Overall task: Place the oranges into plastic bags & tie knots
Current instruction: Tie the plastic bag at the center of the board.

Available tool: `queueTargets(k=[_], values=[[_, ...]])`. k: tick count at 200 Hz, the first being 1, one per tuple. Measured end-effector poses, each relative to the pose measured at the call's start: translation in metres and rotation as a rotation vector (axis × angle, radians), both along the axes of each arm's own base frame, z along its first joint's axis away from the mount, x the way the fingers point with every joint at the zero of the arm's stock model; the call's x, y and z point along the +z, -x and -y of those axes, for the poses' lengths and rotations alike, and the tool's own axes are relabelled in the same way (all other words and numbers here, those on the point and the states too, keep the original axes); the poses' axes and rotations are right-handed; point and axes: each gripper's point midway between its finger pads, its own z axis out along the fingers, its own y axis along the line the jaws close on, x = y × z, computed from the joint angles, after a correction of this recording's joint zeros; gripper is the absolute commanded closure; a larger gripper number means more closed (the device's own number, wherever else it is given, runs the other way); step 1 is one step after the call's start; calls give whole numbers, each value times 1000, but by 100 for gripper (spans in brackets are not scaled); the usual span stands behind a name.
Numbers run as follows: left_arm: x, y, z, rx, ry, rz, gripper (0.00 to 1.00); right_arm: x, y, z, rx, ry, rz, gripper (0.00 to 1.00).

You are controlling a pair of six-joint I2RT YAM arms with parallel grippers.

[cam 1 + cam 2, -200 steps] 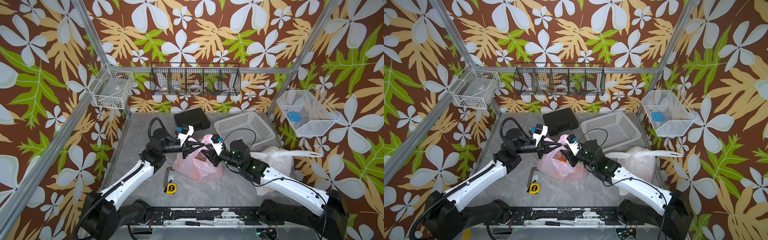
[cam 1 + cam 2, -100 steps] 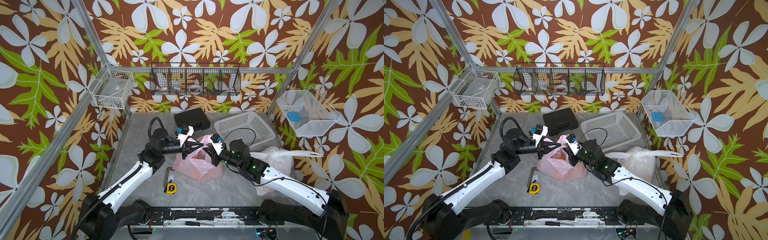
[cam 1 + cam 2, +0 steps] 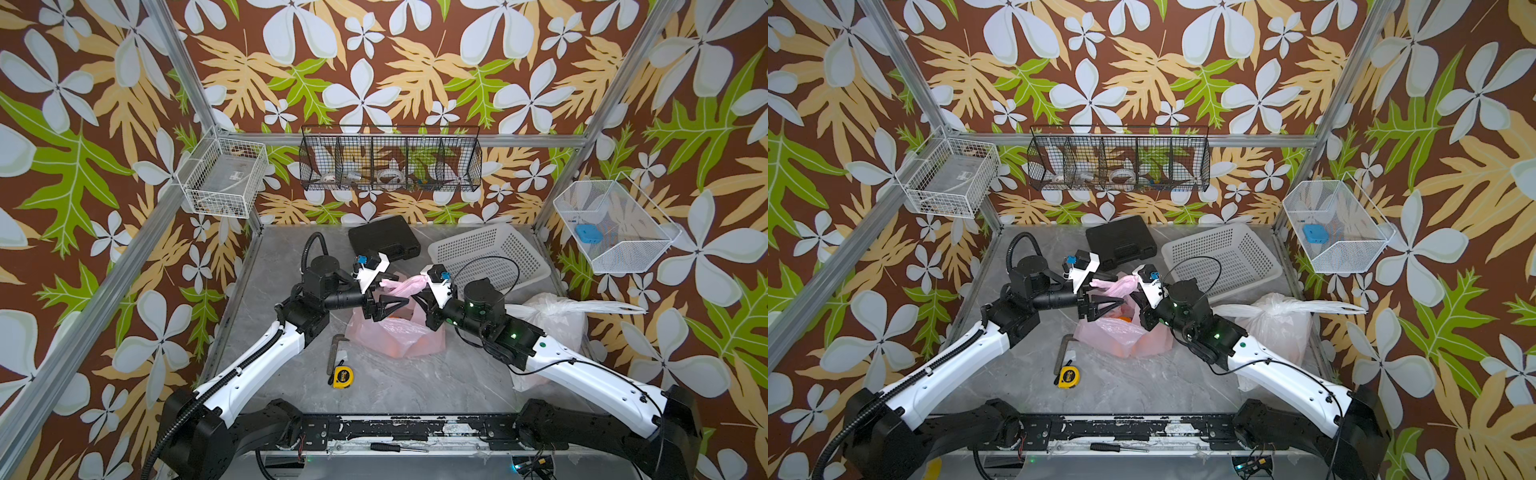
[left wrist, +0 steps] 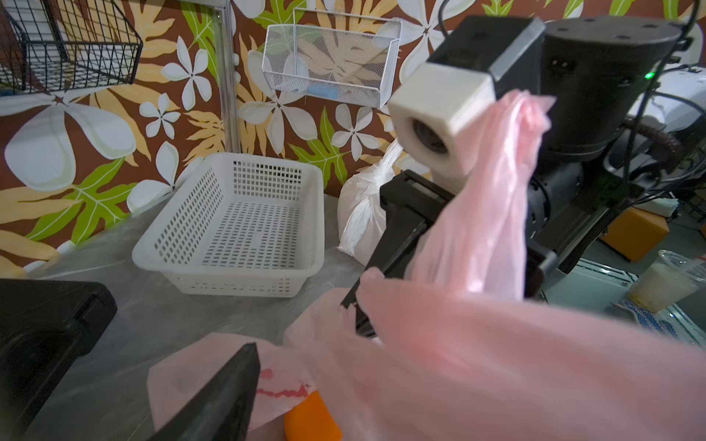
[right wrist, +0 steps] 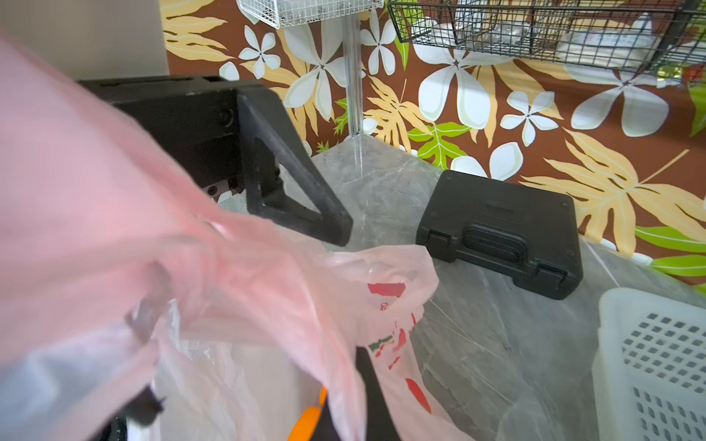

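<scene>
The pink plastic bag [image 3: 395, 336] lies mid-table with oranges [image 4: 311, 420] showing through its mouth. Its handle strip [image 3: 405, 284] drapes over my right wrist camera. In both top views my left gripper [image 3: 395, 305] stands open just above the bag's mouth, with nothing clamped. One of its fingers [image 4: 217, 401] shows in the left wrist view; pink plastic hides the other. My right gripper [image 4: 357, 317] faces it, shut on the pink bag's plastic. The white plastic bag [image 3: 548, 320] sits at the right, its top bunched and its handle ends sticking out sideways.
A black case [image 3: 384, 239] and a white perforated basket [image 3: 486, 257] stand at the back. A yellow tape measure [image 3: 343, 376] and a metal L-key [image 3: 334, 353] lie in front of the pink bag. Wire baskets hang on the walls.
My left gripper has opened and let go of the pink handle it was pinching. My right gripper closed on the pink plastic and keeps hold of it.
</scene>
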Motion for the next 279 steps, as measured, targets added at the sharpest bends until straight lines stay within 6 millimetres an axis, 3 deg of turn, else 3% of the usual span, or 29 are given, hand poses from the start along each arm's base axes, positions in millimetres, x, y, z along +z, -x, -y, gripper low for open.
queueTargets(k=[25,60,75,80,91,104,129,177,242,279], values=[[-5,-8,-2,42,-38,-6,46,0,-1,4,-18,9,0,100],[-12,-13,-7,76,-87,-6,100,-3,-4,9,-50,31,-7,100],[-12,-13,-8,82,-104,3,100,-4,-3,10,-53,42,-12,100],[-12,-14,-8,85,-105,3,91,-5,-3,11,-55,44,-13,100],[-11,-13,-9,88,-109,2,60,-6,-3,11,-53,50,-14,100],[-10,-10,-9,78,-106,4,35,-6,-2,12,-52,52,-13,100],[-4,1,-7,24,-81,13,14,-7,-2,11,-48,56,-15,100],[4,15,-8,-14,-43,31,11,-12,-3,9,-37,87,-24,100],[5,7,-8,22,-14,34,11,-18,-1,10,-31,116,-38,100],[5,5,-3,-1,1,24,1,-13,2,14,-35,96,-28,100]])
